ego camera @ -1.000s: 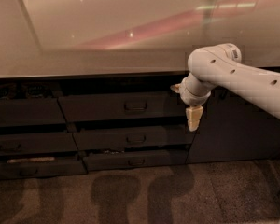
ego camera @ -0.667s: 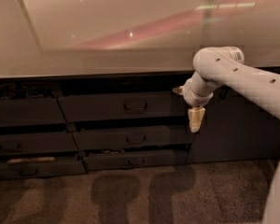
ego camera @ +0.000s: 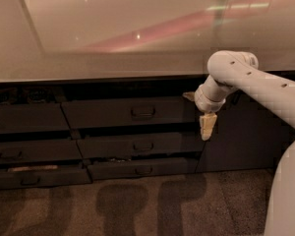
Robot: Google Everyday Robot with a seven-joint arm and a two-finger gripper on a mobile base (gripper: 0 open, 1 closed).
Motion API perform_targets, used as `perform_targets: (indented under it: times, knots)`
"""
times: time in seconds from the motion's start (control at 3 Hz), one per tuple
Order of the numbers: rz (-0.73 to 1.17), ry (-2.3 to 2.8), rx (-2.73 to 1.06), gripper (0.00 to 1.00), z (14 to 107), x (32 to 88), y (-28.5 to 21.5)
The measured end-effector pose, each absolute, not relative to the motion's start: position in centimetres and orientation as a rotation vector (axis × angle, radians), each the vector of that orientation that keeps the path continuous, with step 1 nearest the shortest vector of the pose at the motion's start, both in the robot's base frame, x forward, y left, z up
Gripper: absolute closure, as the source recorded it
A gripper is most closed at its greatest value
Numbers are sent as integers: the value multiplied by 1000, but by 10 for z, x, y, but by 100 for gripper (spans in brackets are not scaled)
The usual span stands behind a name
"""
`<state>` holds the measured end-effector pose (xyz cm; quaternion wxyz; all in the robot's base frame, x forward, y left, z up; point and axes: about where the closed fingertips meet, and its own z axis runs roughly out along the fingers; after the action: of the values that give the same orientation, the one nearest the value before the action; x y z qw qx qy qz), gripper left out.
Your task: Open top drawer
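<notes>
Pincer [ego camera: 208,127] right of top drawer [ego camera: 103,114]; arm [ego camera: 265,90] cropped.

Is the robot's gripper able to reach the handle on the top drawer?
Probably yes. The gripper hangs just right of the top drawer, with nothing between it and the handle; it must move left.

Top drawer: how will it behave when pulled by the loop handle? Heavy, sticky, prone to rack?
Probably slides straight: the top drawer has its handle centred. The wide, shallow front suggests moderate weight and a rigid feel. The small loop may slip; the gripper hangs by the drawer's right edge.
</notes>
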<state>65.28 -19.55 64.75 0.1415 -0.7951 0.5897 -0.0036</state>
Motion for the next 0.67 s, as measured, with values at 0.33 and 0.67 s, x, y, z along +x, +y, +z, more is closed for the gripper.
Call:
perform_targets:
  times: [0.33, 0.67]
  knots:
    - [120, 1616, -2287, 0, 641, 654, -186]
    - [145, 1561, -2287, 0, 646, 659, -179]
